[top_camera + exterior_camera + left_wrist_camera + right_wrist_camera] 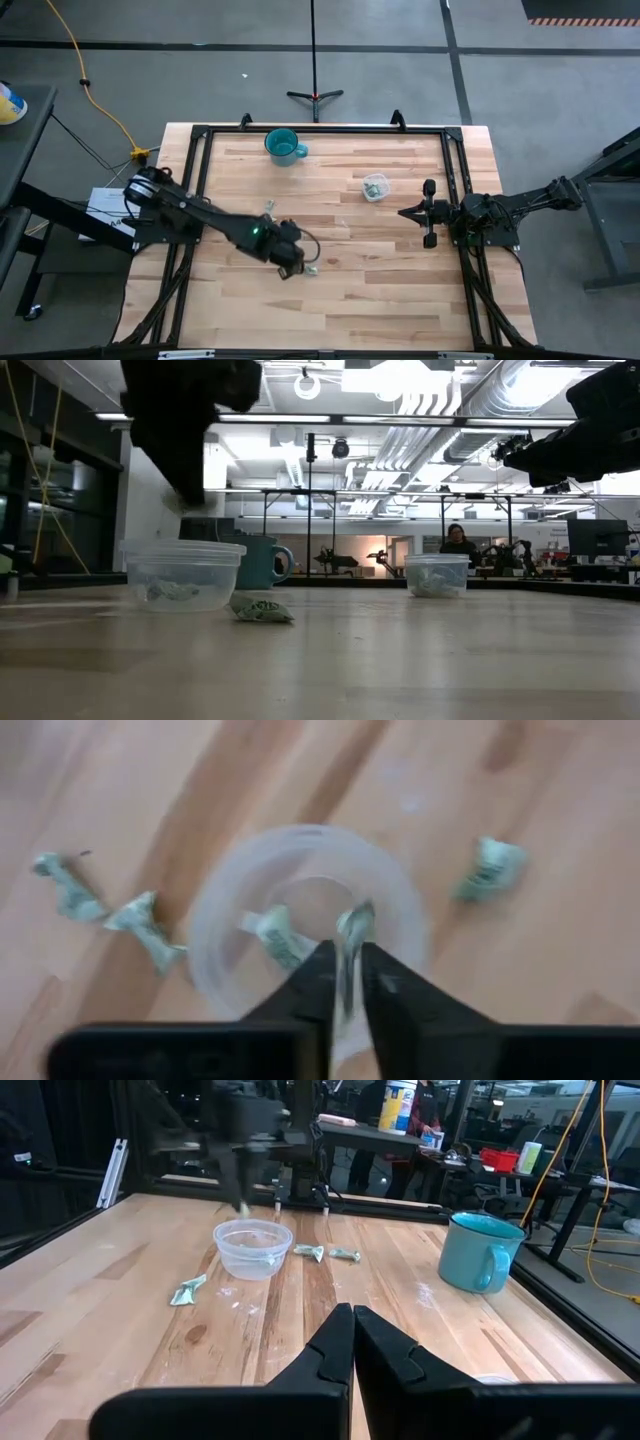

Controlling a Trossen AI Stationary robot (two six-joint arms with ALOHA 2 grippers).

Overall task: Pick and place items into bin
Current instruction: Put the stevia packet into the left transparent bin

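Observation:
The items are small crumpled pale green-grey pieces. One lies inside a clear plastic bin (215, 930), several lie on the wood around it (145, 920) (490, 868) (187, 1290). My left gripper (345, 960) hangs over this bin (253, 1248), shut on one piece. In the low view the bin (182, 573) stands left of a loose piece (260, 608). My right gripper (352, 1320) is shut and holds nothing; it hovers near the table's right edge (412, 212). My left gripper pinches one crumpled piece (353, 923) between its two fingertips (322, 965), coming from above and pointing down. The piece is lifted clear and sticks out past the fingertips, over the bin's opening.
A second clear bin (375, 187) with pieces in it stands right of the middle, near my right gripper. A teal cup (284, 146) stands by the far edge. A black frame (320, 129) borders the table. Bare wood lies along the near side. A person (458, 545) sits far off.

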